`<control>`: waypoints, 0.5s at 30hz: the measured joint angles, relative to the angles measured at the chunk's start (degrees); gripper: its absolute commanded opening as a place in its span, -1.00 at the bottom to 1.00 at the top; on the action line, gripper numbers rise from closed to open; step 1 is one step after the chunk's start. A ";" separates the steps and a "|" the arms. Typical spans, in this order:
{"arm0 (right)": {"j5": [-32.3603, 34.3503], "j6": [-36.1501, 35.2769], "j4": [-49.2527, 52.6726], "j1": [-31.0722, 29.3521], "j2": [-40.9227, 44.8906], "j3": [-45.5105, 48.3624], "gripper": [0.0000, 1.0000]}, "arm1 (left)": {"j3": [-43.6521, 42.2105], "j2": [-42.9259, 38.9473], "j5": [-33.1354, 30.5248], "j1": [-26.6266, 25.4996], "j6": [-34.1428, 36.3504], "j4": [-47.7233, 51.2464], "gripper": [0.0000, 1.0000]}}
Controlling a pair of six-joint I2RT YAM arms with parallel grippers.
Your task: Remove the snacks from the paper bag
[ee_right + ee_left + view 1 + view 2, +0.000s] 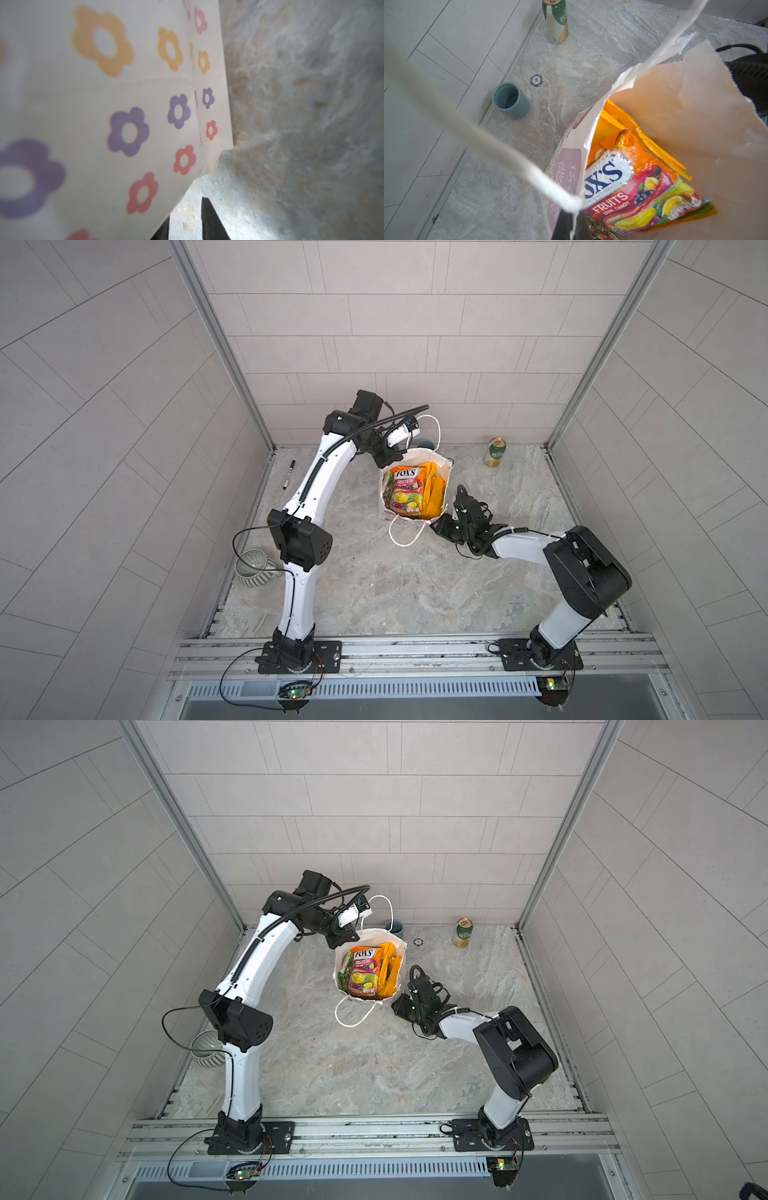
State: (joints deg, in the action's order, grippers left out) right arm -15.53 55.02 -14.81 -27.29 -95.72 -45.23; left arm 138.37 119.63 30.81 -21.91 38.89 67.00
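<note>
The white paper bag (448,472) stands open toward the back of the marble floor in both top views. The snacks (405,493) fill it: a pink-orange FOX'S packet (629,187) on top, a green one beside it and orange-yellow ones behind. My left gripper (384,460) is shut on the bag's far-left rim by the rear cord handle; the wrist view shows the paper edge pinched between its jaws (574,228). My right gripper (436,524) sits low at the bag's near-right corner. Its jaws (186,212) stand slightly apart with bare floor between them, next to the flowered side (104,104).
A green-and-gold can (494,452) stands at the back right. A teal cup (510,100) and a poker chip (536,80) sit behind the bag by the wall. A black marker (289,475) and a ribbed bowl (257,568) lie at the left edge.
</note>
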 measured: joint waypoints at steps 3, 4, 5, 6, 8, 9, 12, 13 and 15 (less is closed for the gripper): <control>0.17 -1.22 -0.63 0.98 -0.15 -0.59 -0.43 | -4.74 -3.39 -0.04 -0.52 0.70 -1.05 -1.00; 0.00 -1.77 -0.76 1.27 -0.15 -0.59 -0.41 | -6.51 -4.57 -0.04 -0.72 0.81 -1.42 -1.00; -0.17 -2.45 -0.72 1.51 -0.15 -0.52 -0.40 | -9.05 -6.29 -0.09 -0.98 0.98 -2.10 -1.00; -0.33 -3.19 -0.37 1.70 0.00 -0.44 -0.38 | -11.41 -7.82 -0.09 -1.16 1.05 -2.80 -1.00; -0.48 -4.61 0.92 2.03 0.87 -0.13 -0.33 | -17.18 -11.41 -0.09 -1.51 1.01 -4.68 -1.00; -0.52 -5.55 2.12 2.10 1.90 0.09 -0.28 | -20.57 -13.51 -0.20 -1.60 0.98 -5.97 -1.00; -0.33 -8.48 7.28 2.14 6.88 0.61 -0.20 | -27.76 -18.16 -0.76 -1.64 0.85 -9.07 -1.00; -0.04 -9.60 9.25 2.19 8.87 0.61 -0.18 | -28.92 -18.97 -1.01 -1.64 0.72 -9.79 -1.00; 0.96 -12.09 13.75 2.25 14.14 0.61 -0.13 | -29.99 -19.65 -1.51 -1.64 0.52 -10.75 -1.00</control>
State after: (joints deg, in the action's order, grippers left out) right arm -14.57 42.94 -1.06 -25.04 -81.58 -44.62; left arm 108.38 99.98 29.30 -23.55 39.42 56.25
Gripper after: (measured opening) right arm 0.420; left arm 0.045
